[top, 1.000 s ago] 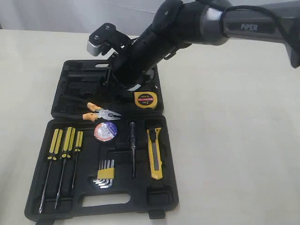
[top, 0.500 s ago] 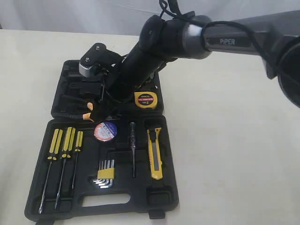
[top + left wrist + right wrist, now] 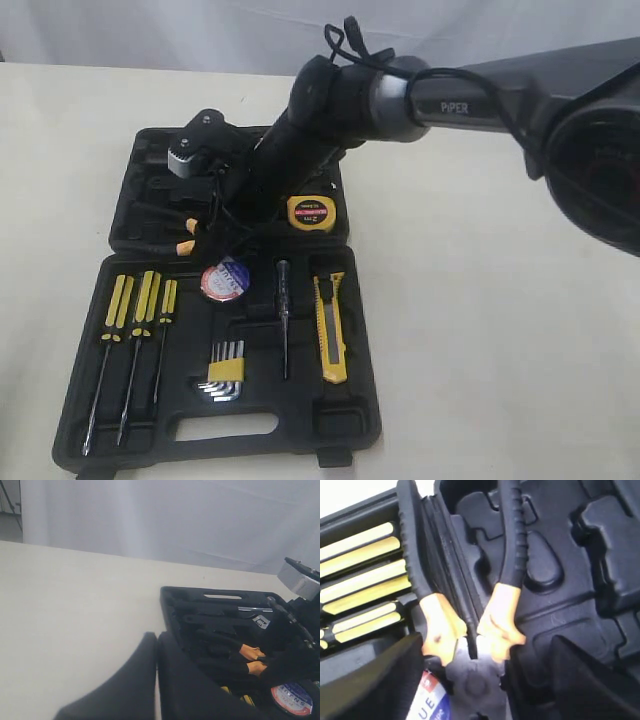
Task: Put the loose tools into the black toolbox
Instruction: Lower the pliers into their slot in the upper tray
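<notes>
Orange-black ribbed pliers [image 3: 438,628] within right gripper [image 3: 470,682]

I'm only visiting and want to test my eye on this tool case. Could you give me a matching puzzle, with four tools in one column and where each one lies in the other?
Places are as seen in the exterior view.

Tools:
1. tape measure
2. utility knife
3. pliers
4. yellow-handled screwdrivers

Places:
A. left side of the lower half of the toolbox
B. directly under the right gripper
C. right side of the lower half
D. right corner of the upper half

Pairs: 1-D, 2-C, 3-B, 4-A
</notes>
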`<action>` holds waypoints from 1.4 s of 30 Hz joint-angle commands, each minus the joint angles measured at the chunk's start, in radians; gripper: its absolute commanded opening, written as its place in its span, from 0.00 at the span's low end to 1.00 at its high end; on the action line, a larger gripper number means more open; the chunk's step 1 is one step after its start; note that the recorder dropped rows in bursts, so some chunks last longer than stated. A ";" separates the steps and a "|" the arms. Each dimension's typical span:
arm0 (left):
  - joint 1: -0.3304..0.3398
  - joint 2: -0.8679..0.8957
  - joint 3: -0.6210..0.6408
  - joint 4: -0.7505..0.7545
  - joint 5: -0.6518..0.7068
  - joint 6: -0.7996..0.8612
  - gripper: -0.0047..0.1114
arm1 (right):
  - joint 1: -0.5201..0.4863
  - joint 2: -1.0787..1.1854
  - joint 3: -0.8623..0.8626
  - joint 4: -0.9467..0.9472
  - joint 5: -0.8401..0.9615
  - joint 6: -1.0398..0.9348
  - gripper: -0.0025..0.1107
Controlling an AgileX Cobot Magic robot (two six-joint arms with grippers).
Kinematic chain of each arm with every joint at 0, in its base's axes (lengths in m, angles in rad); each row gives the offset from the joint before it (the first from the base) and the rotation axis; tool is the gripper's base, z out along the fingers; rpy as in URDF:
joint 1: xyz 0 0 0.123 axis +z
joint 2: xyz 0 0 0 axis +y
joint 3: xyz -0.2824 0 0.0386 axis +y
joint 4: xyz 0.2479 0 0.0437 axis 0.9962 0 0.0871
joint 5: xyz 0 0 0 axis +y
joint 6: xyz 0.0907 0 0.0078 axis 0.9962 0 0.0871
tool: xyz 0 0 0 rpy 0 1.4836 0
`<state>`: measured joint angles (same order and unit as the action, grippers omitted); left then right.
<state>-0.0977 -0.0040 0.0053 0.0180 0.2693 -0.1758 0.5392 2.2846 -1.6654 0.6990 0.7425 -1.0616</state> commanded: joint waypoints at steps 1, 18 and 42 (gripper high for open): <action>-0.006 0.004 -0.005 0.000 0.001 0.000 0.04 | -0.001 0.003 -0.008 0.005 0.000 -0.015 0.50; -0.006 0.004 -0.005 0.000 0.000 0.000 0.04 | -0.001 0.003 -0.066 -0.024 -0.085 -0.128 0.40; -0.006 0.004 -0.005 0.004 0.001 0.000 0.04 | -0.001 0.003 -0.077 -0.077 -0.046 -0.114 0.59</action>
<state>-0.0977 -0.0040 0.0053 0.0180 0.2693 -0.1758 0.5428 2.2936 -1.7364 0.6229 0.6987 -1.1833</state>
